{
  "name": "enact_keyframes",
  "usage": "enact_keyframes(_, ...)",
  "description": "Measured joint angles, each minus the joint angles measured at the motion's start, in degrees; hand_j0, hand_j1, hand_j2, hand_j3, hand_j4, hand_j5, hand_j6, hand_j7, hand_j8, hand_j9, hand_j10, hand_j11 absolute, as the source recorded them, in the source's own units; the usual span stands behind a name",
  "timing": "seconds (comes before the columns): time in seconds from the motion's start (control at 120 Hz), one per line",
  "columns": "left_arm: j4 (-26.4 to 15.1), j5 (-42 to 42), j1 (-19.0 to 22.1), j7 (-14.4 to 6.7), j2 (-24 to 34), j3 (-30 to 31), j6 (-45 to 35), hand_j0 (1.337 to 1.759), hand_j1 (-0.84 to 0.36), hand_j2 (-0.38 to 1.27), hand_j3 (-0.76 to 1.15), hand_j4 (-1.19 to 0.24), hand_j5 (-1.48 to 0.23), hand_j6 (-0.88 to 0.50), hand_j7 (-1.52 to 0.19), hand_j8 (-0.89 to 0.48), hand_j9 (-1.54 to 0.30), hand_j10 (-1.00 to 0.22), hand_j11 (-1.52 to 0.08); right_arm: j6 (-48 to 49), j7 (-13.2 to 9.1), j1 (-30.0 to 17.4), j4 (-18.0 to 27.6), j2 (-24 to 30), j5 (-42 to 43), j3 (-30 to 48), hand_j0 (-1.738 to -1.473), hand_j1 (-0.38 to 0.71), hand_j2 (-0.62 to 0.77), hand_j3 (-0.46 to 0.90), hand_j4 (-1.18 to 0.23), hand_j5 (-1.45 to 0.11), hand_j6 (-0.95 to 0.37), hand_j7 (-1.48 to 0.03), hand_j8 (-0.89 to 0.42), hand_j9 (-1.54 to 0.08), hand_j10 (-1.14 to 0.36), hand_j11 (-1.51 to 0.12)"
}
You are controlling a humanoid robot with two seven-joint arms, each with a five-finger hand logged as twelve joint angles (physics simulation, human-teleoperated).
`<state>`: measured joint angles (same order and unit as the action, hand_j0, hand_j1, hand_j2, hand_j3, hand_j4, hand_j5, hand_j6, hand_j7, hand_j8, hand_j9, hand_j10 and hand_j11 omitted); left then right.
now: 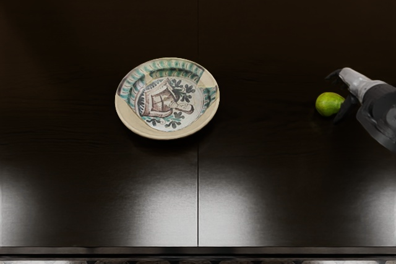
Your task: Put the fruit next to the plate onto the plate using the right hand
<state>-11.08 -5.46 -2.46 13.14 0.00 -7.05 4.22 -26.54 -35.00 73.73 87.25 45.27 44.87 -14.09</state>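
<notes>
A small green lime (328, 103) lies on the dark table, well to the right of the plate. The cream plate (127, 108) with a green and black painted pattern sits left of centre and holds nothing. My right hand (340, 95) comes in from the right edge and reaches the lime's right side. Its dark fingers (335, 74) spread above and below the fruit without closing on it. The left arm does not show.
The dark glossy table (198, 202) has a seam running down its middle. A brown wall strip runs along the top edge. Nothing else stands on the table between the lime and the plate.
</notes>
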Motion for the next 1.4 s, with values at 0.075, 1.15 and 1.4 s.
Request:
enact_keyframes(0.075, -0.03, -0.01, 0.00, 0.00, 0.00, -0.02, 0.00, 1.658, 0.34, 0.00, 0.00, -0.01, -0.01, -0.01, -0.01, -0.01, -0.01, -0.01, -0.01, -0.10, 0.00, -0.32, -1.06, -1.24, 0.00, -0.03, -1.658, -0.02, -0.05, 0.00, -0.28, -0.36, -0.28, -0.36, -0.28, -0.36, -0.28, -0.36)
enact_keyframes(1.15, -0.26, -0.04, -0.97, -0.01, 0.00, 0.01, 0.00, 1.658, 0.34, 0.00, 0.00, -0.01, -0.01, -0.01, -0.01, -0.01, -0.01, -0.01, -0.01, -0.92, 0.00, -2.92, -12.34, -9.38, -0.42, 0.01, -1.658, -0.08, -0.04, 0.00, -0.23, -0.30, -0.23, -0.30, -0.23, -0.30, -0.23, -0.30)
enact_keyframes(1.4, -0.28, -0.05, -0.97, 0.00, 0.00, -0.01, 0.00, 1.658, 0.34, 0.00, 0.00, -0.01, -0.01, -0.01, -0.01, -0.01, -0.01, -0.01, -0.01, -0.85, 0.00, -3.18, -12.93, -10.20, -0.55, -0.04, -1.658, -0.05, -0.05, 0.00, -0.25, -0.32, -0.25, -0.32, -0.25, -0.32, -0.25, -0.32)
